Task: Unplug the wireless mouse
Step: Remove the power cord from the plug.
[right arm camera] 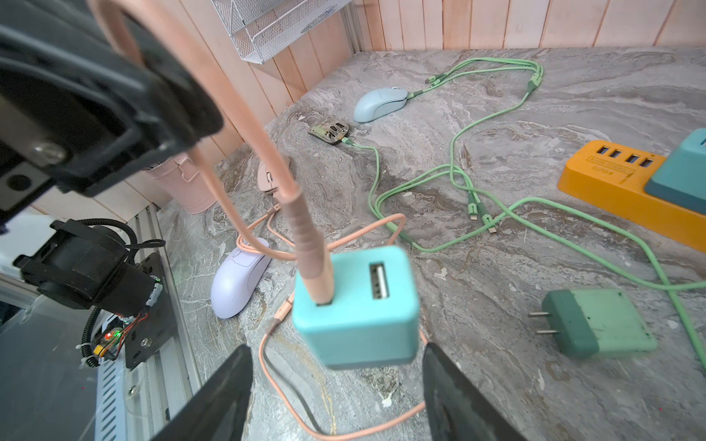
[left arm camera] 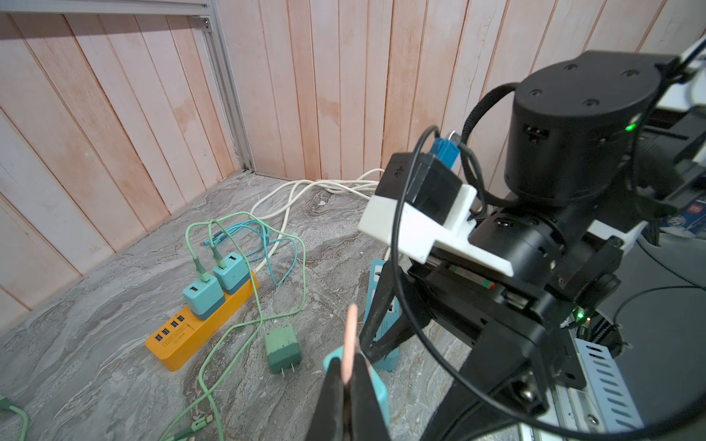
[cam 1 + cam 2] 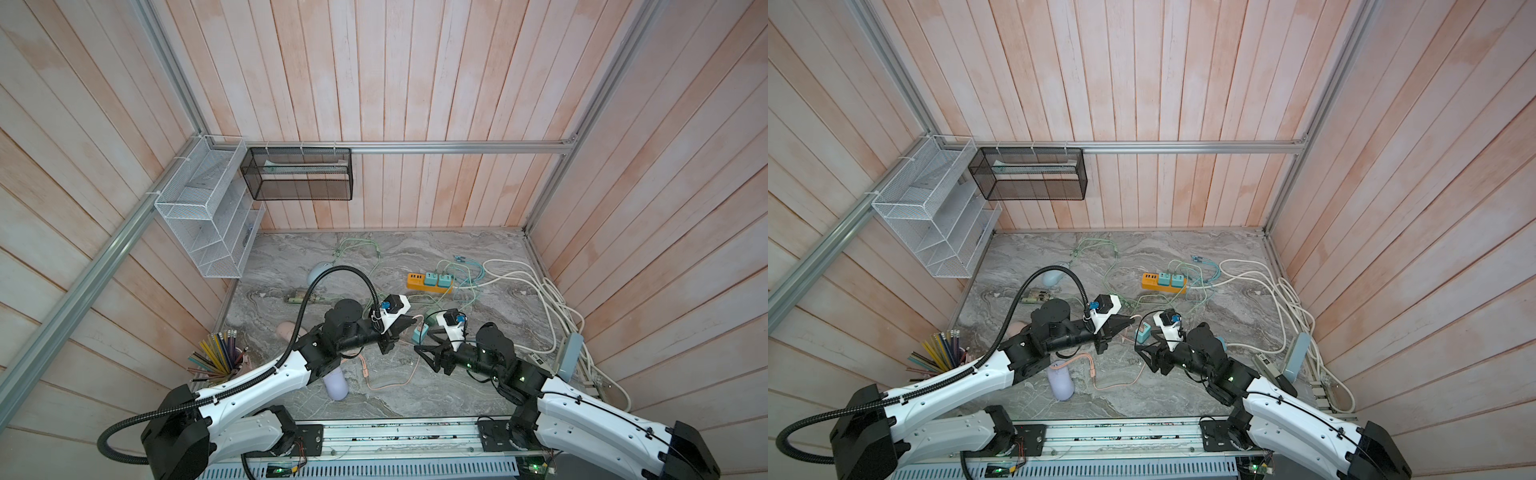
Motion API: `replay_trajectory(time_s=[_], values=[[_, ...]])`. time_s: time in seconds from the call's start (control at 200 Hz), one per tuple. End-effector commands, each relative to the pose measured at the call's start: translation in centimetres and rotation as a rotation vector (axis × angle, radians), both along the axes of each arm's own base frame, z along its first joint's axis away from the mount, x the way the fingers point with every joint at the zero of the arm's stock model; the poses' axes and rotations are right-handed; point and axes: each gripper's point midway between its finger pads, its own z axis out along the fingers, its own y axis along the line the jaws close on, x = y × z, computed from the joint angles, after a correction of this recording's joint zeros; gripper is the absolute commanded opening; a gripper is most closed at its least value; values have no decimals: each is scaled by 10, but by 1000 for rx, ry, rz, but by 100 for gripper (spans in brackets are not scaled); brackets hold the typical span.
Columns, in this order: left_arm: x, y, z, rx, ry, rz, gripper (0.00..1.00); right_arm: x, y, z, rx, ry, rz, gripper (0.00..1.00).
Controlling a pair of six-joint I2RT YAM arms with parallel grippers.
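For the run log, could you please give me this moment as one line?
left tool: shut on pink cable; right tool: open around teal charger; cable: plugged into charger

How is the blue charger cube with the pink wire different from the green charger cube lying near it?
The teal charger has a pink cable plugged in; the green charger shows none. The teal charger is ports-up between the right end effector's open jaws; the green charger lies on its side, prongs showing. The left end effector pinches the teal charger's cable; neither touches the green charger. Both are small cubes.
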Motion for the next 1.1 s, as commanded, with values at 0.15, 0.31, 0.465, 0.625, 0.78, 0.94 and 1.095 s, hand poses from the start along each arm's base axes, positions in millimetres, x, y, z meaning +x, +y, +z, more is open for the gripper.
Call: replay_trajectory(time_s=[0.15, 0.31, 0.465, 0.625, 0.78, 0.94, 1.095], values=[[-3, 0, 37, -72, -42, -20, 0, 6, 6, 16, 44, -61, -6, 66], [-5, 0, 40, -82, -43, -26, 0, 11, 5, 23, 63, -97, -28, 66], [-6, 1, 43, -87, -44, -28, 0, 14, 4, 23, 54, -117, -37, 66], [-6, 2, 45, -90, -51, -23, 0, 14, 6, 22, 58, -109, -33, 52], [-6, 4, 46, -93, -56, -19, 0, 13, 5, 21, 66, -106, -35, 40], [-7, 3, 47, -97, -54, -25, 0, 12, 5, 21, 70, -107, -35, 59], [-8, 3, 49, -103, -51, -30, 0, 15, 4, 20, 63, -112, -46, 68]])
